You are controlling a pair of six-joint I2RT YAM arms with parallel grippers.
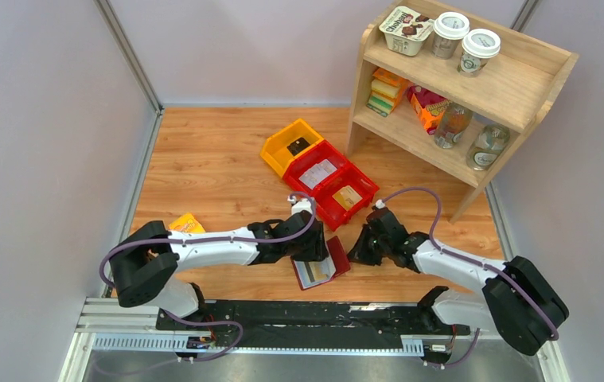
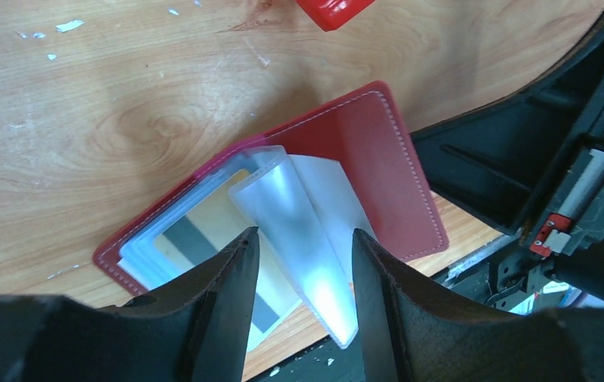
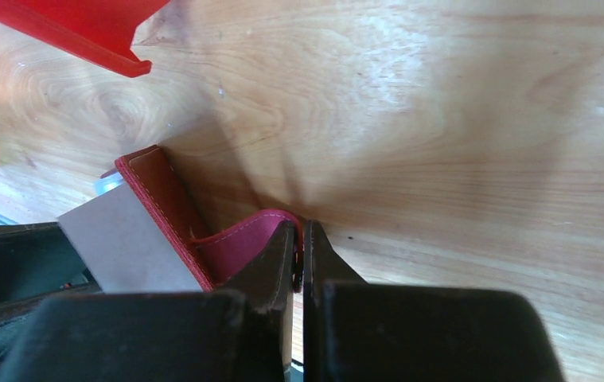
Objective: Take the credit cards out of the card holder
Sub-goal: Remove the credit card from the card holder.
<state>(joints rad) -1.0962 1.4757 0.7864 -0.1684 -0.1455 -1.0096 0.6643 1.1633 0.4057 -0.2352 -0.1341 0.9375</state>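
The card holder [image 1: 320,269] is seen lying open on the wood table [image 1: 211,167], close to the near edge & just ahead of the black rail [image 1: 282,317], btw the two grippers. A tan credit card [image 2: 203,227] w/ a dark stripe is tucked in the left half, partly covered by clear sleeves [image 2: 290,207] that are fanned up from the spine. The left gripper [image 2: 305,239] is held half open, one finger on each side of the sleeves; contact can't be told. The right gripper [image 3: 299,243] is pressed together on the holder's maroon flap at its right edge, tips down at the table surface. Just beyond the holder the red bins [image 1: 334,181] are set, their near corner close to both wrists, w/ a yellow bin [image 1: 286,143] behind. A wooden shelf [image 1: 457,87] is placed far right, an orange packet [image 1: 187,224] by the left arm. Bare wood is seen left of the holder & right of the right gripper; room is tight toward rail & bins.
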